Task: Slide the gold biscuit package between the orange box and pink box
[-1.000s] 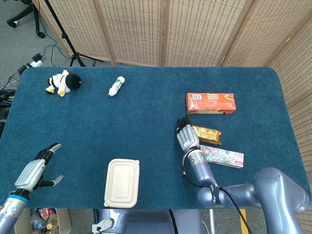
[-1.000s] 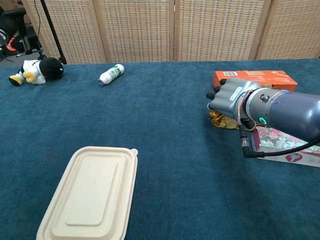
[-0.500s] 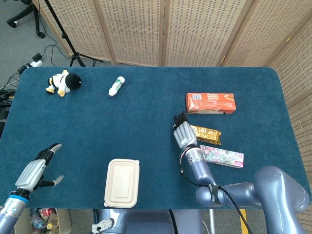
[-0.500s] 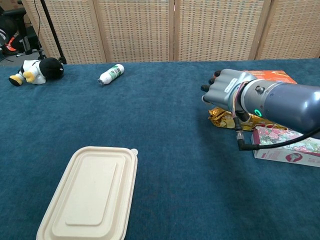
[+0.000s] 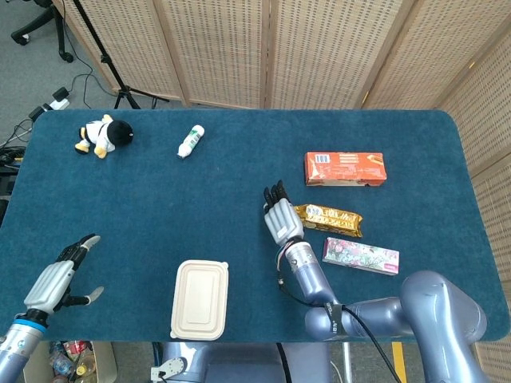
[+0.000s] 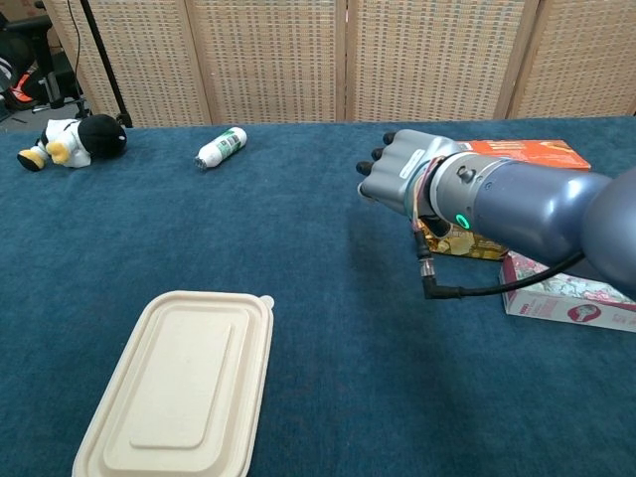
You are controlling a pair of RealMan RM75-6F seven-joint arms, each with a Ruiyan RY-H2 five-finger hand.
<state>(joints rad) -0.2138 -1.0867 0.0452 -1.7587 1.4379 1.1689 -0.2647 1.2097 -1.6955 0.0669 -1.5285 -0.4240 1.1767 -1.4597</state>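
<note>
Biscuits: shiny gold biscuit package (image 5: 328, 217) lies between orange cardboard box (image 5: 345, 168) and pink floral box (image 5: 361, 255), right of the tabletop's middle.
My right hand (image 5: 280, 219): fingers spread, empty, beside it.
My left hand (image 5: 57, 278): spread, empty.

A: What colours mark the packages?
B: Gold biscuit package (image 5: 328, 217), glossy; orange box (image 5: 345, 168) with a white patch; pink box (image 5: 361, 255), floral print.

A: And the rest?
B: Dark teal table (image 5: 239, 199); cream container (image 5: 200, 299); black, white and yellow plush penguin (image 5: 101, 136); white bottle (image 5: 190, 142), green label; grey right hand (image 5: 281, 219), black fingertips.
</note>
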